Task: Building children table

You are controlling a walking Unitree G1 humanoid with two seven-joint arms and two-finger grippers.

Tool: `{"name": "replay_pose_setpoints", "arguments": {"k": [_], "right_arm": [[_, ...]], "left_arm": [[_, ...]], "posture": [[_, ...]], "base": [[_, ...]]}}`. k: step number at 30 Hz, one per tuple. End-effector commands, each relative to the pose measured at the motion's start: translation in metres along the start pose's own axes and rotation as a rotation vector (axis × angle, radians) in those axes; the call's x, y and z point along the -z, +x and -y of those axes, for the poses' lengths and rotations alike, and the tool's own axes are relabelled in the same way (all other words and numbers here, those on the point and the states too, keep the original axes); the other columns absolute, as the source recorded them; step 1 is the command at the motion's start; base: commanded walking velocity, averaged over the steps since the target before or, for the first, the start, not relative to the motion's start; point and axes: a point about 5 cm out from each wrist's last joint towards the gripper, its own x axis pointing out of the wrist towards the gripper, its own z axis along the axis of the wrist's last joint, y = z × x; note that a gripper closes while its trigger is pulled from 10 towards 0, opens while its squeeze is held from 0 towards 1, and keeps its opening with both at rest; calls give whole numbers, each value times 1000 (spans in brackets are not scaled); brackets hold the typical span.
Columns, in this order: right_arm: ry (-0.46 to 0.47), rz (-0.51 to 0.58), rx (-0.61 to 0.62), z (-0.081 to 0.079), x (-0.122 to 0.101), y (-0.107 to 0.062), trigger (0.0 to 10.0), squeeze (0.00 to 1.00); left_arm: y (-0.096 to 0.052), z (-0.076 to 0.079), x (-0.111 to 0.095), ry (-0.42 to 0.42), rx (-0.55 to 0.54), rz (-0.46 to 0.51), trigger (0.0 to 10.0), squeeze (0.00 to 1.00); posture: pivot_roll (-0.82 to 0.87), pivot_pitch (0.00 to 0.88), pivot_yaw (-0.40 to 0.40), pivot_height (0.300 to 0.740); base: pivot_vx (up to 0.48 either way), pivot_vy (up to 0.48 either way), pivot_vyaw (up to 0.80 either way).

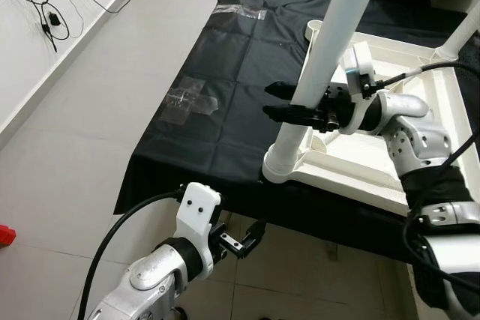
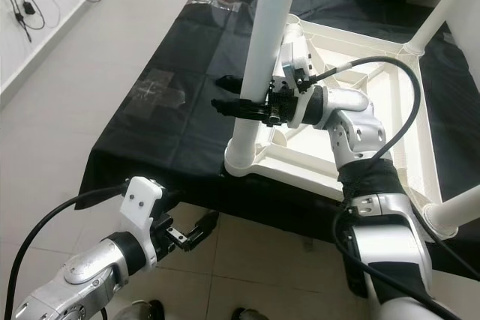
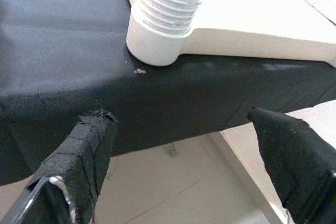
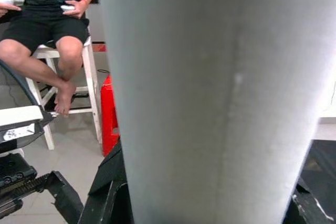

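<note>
A white children's table lies upside down on a black-covered bench. A long white leg stands tilted in the corner socket nearest me. My right gripper reaches in from the right low on that leg, one black finger on each side, shut on it. In the right wrist view the leg is pressed close to the camera. My left gripper hangs open in front of the bench's front edge, with nothing between its fingers.
The black cloth carries tape patches. More white legs rise from the table's other corners. Cables hang on the left wall. A person sits on a white stool beside a red object.
</note>
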Motion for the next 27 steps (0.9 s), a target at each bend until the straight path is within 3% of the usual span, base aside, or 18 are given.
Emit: {"name": "replay_pose_setpoints", "arguments": {"k": [1,3,6,8,9,10,15,16,18,20,21,22,23,25,26,27], "right_arm": [[197,-72,-19,-16,50,3,10000,0],[197,-72,-19,-16,50,3,10000,0],[187,-89,189,-10,57,-2,10000,0],[187,-89,189,-10,57,-2,10000,0],[170,-100,349,-4,57,-5,10000,0],[170,-100,349,-4,57,-5,10000,0],[165,-244,800,13,71,-25,10000,0],[165,-244,800,13,71,-25,10000,0],[143,-289,1078,19,73,-42,10000,0],[143,-289,1078,19,73,-42,10000,0],[141,-312,1245,19,75,-53,10000,0],[124,-312,1496,15,74,-65,10000,0],[124,-312,1496,15,74,-65,10000,0],[180,-245,1859,0,73,-74,10000,0],[180,-245,1859,0,73,-74,10000,0],[225,-202,1997,-7,73,-67,10000,0]], "left_arm": [[-2,2,2,-3,8,-14,10000,0],[-2,2,2,-3,8,-14,10000,0],[-1,3,1,-3,11,-10,10000,0],[-1,3,1,-3,11,-10,10000,0],[0,3,1,-2,9,-8,10000,0],[0,3,1,-2,9,-8,10000,0],[3,3,1,1,11,-2,10000,0],[3,3,1,1,11,-2,10000,0],[5,2,1,3,9,1,10000,0],[5,2,1,3,9,1,10000,0],[6,1,2,5,8,2,10000,0],[8,-1,2,8,6,2,10000,0],[8,-1,2,8,6,2,10000,0],[10,-4,3,15,2,4,10000,0],[10,-4,3,15,2,4,10000,0],[11,-5,3,18,0,5,10000,0]], "posture": [[226,223,-69,740],[226,223,-69,740],[218,216,-71,740],[218,216,-71,740],[218,216,-71,740],[218,216,-71,740],[207,203,-63,740],[207,203,-63,740],[204,201,-64,740],[204,201,-64,740],[202,193,-59,740],[203,182,-59,740],[203,182,-59,740],[200,177,-54,740],[200,177,-54,740],[199,168,-52,740]], "base": [[0,0,0],[0,0,0],[0,0,0],[0,0,0],[0,0,0],[0,0,0],[0,0,0],[0,0,0],[0,0,0],[0,0,0],[0,0,0],[0,0,0],[0,0,0],[0,0,0],[0,0,0],[0,0,0]]}}
